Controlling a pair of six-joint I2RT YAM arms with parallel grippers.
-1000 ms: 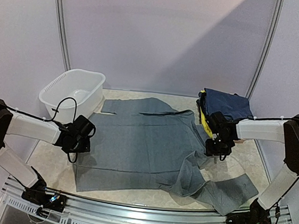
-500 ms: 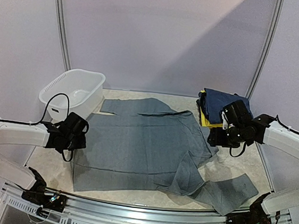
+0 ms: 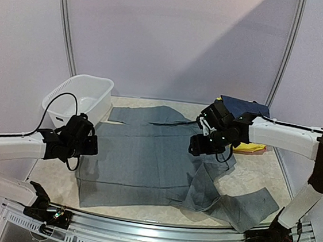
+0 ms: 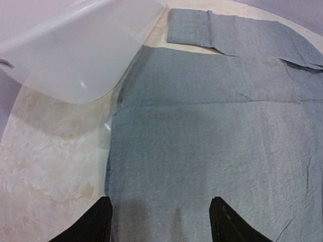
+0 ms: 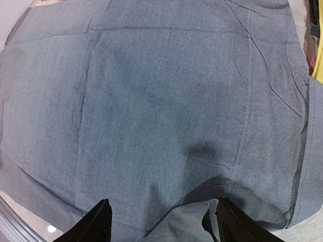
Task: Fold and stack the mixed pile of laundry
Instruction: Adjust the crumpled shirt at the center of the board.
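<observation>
**A:** Which step is going on here?

**B:** I'm judging it as the long-sleeved shirt being folded. It's lying spread on the tabletop [image 3: 272,167], under both pairs of jaws, with one sleeve [image 3: 239,210] bunching up nearer than the right jaws.

**A:** Are the jaws holding anything?

**B:** No. The left jaws are standing wide apart and empty, hovering over the shirt's left edge. The right jaws are gaping about as wide, gripping nothing, hanging above the cloth's right half.

**A:** So what is the next move calling for?

**B:** Probably each pair is going to need to drop and pinch an edge. That way the loose sleeve is coming over flat without dragging the rest.

**A:** And the other clothes?

**B:** A folded stack [image 3: 239,126] is sitting just beyond the right jaws, with a navy top [image 3: 247,106] uppermost and a yellow cloth [image 3: 250,146] peeking out below.

**A:** What is one view giving that another isn't?

**B:** The top view is showing the stack, the sleeve and both arms together. The left wrist view is showing the basin [image 4: 75,55] beyond and left of its jaws, just beside the shirt's edge. The right wrist view is showing the creases under its jaws.
</observation>
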